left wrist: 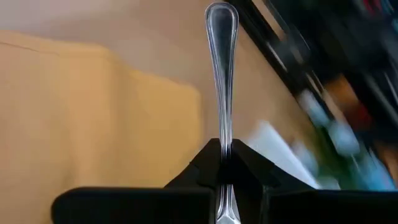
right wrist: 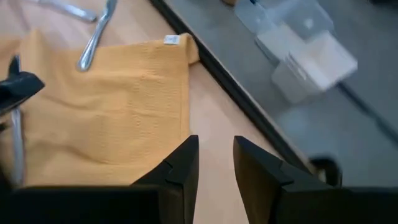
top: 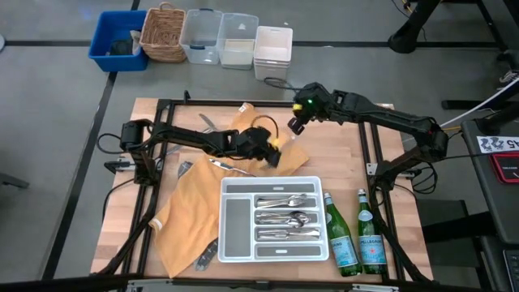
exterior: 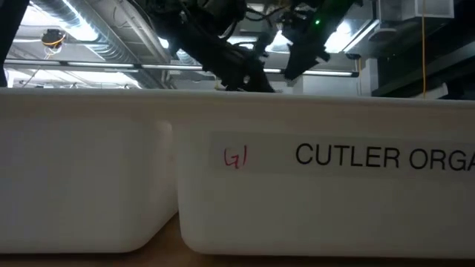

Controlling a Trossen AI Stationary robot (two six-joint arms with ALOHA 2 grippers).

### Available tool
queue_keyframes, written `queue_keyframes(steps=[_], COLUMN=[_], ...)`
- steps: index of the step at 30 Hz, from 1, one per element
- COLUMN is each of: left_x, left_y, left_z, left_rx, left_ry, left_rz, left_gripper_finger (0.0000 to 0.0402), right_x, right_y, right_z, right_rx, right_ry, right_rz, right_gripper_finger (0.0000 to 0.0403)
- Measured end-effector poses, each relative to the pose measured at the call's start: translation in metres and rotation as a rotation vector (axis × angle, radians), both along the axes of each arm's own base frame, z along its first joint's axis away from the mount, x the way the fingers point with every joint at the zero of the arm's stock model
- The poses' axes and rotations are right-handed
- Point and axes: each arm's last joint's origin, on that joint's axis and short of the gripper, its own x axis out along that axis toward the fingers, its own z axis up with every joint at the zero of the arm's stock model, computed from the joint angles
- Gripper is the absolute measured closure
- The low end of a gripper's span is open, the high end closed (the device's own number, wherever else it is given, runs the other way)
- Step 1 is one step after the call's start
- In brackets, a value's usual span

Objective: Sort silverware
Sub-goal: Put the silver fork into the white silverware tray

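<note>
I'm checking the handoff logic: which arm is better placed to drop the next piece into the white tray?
Left. The left gripper is shut on a piece of silverware, over the cloth, just beyond the white tray. The right gripper is open and empty, over the table's far edge.

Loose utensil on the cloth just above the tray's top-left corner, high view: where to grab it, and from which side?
Grab it mid-handle from straight above, closing across its width. The utensil lies flat and diagonal on the cloth, clear of the tray, so only a top approach fits. Use the open right claw; the left claw is shut on another piece.
</note>
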Motion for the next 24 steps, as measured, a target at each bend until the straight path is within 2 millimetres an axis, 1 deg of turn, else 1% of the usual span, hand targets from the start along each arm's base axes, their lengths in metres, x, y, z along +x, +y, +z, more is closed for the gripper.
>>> queue_keyframes(steps=[3, 5, 8, 10, 14, 17, 20, 24], left_x=[-0.002, -0.003, -0.006, -0.005, -0.001, 0.000, 0.000, -0.001], left_y=[0.007, 0.012, 0.019, 0.023, 0.032, 0.039, 0.047, 0.052], left_z=[0.001, 0.001, 0.003, 0.006, 0.020, 0.031, 0.041, 0.051], left_rx=[0.009, 0.029, 0.056, 0.060, 0.112, 0.181, 0.208, 0.207], left_ry=[-0.020, -0.038, -0.073, -0.126, -0.265, -0.346, -0.442, -0.543], left_rz=[0.218, 0.344, 0.509, 0.578, 0.621, 0.642, 0.661, 0.678], left_gripper_finger=[0.0383, 0.0383, 0.0382, 0.0382, 0.0382, 0.0382, 0.0382, 0.0382], right_x=[-0.013, -0.022, -0.031, -0.031, -0.029, -0.028, -0.025, -0.020], right_y=[0.005, 0.009, 0.015, 0.018, 0.022, 0.024, 0.024, 0.021], right_z=[0.008, 0.013, 0.020, 0.021, 0.021, 0.022, 0.025, 0.031], right_rx=[0.090, 0.143, 0.235, 0.298, 0.430, 0.479, 0.486, 0.435], right_ry=[-0.060, -0.089, -0.147, -0.167, -0.186, -0.201, -0.247, -0.327], right_rz=[-0.123, -0.174, -0.189, -0.145, -0.027, 0.021, 0.054, 0.062], right_gripper_finger=[0.0302, 0.0302, 0.0302, 0.0302, 0.0302, 0.0302, 0.0302, 0.0302])
